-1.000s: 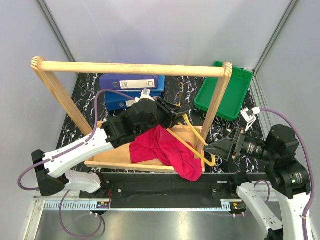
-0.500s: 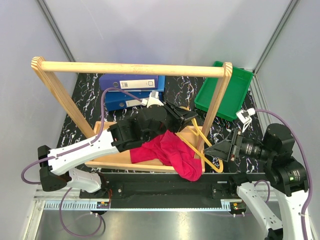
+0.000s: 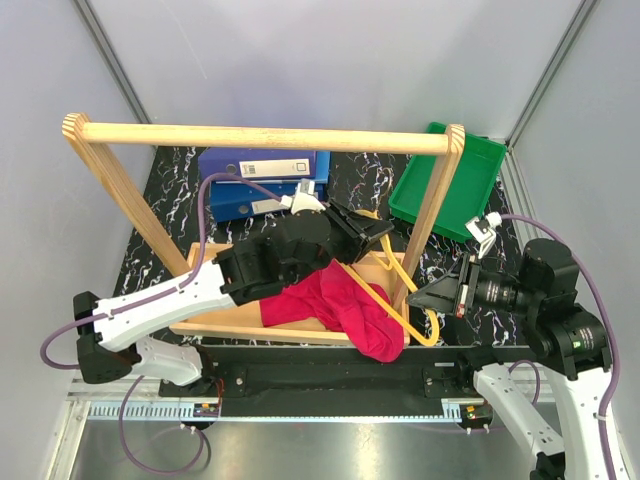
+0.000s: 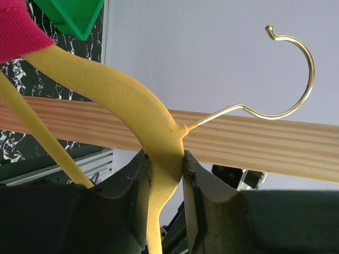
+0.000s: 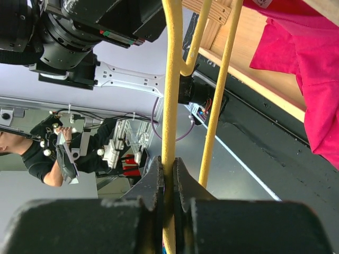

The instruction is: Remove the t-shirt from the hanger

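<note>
Seen from above: held off the wooden rack's top rail (image 3: 260,136) and high over the rack's base board (image 3: 215,322), the yellow hanger (image 4: 122,90), tilted, stretched between two arms near the middle of the bench's near edge.

Clenched on the hanger's thick neck, just below the root of the hook: left gripper (image 4: 165,165), one finger pressed to each side of the plastic. Above it, free in the air with the wooden rail behind, the thin brass-coloured wire hook (image 4: 313,69).

Clenched as well, on one thin yellow bar of the hanger: right gripper (image 5: 168,170), jaws closed tight around the bar, a second yellow bar passing just beside, outside the grip.

Bunched and limp over the near lip of the base board, close to the bench's near edge: the crimson-pink t-shirt (image 3: 340,305), lower end drooping past the board. Draped over one hanger arm at its upper end, as shown in the left wrist view's top left corner; how much of the hanger remains inside the fabric, impossible to tell.

Toward the far left of the black marbled bench (image 3: 160,205): two stacked blue binders (image 3: 262,168). In the far right corner: a green plastic bin (image 3: 452,185).
</note>
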`<control>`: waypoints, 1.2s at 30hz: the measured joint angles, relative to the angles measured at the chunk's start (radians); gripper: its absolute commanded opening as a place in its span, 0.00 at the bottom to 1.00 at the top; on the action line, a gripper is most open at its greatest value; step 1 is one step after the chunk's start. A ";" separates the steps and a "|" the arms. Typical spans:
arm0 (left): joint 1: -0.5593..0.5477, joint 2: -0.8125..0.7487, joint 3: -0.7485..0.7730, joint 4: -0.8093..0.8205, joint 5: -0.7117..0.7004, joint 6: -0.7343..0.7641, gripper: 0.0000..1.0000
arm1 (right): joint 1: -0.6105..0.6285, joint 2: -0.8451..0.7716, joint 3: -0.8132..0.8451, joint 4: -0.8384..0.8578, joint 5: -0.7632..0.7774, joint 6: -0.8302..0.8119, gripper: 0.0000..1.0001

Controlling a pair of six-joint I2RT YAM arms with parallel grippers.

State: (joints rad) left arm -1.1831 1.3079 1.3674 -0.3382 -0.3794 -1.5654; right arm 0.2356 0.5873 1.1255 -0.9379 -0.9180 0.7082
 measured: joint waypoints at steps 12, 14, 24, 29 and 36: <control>-0.003 -0.233 -0.180 0.109 0.000 0.145 0.65 | 0.000 0.065 0.139 -0.086 0.000 -0.018 0.00; -0.003 -0.275 -0.190 0.104 0.001 0.193 0.67 | 0.000 0.086 0.170 -0.114 0.004 -0.037 0.00; 0.001 -0.443 -0.222 -0.045 -0.024 0.453 0.70 | 0.000 0.145 0.240 -0.221 0.008 -0.141 0.00; 0.019 -0.374 -0.137 -0.187 -0.034 0.637 0.63 | 0.000 0.158 0.241 -0.222 0.007 -0.161 0.00; 0.045 -0.179 0.071 -0.391 -0.043 0.853 0.62 | 0.000 0.155 0.241 -0.227 -0.008 -0.171 0.00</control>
State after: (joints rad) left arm -1.1381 1.1294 1.4387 -0.7288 -0.4225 -0.7128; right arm 0.2359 0.7422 1.3670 -1.1645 -0.9257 0.5369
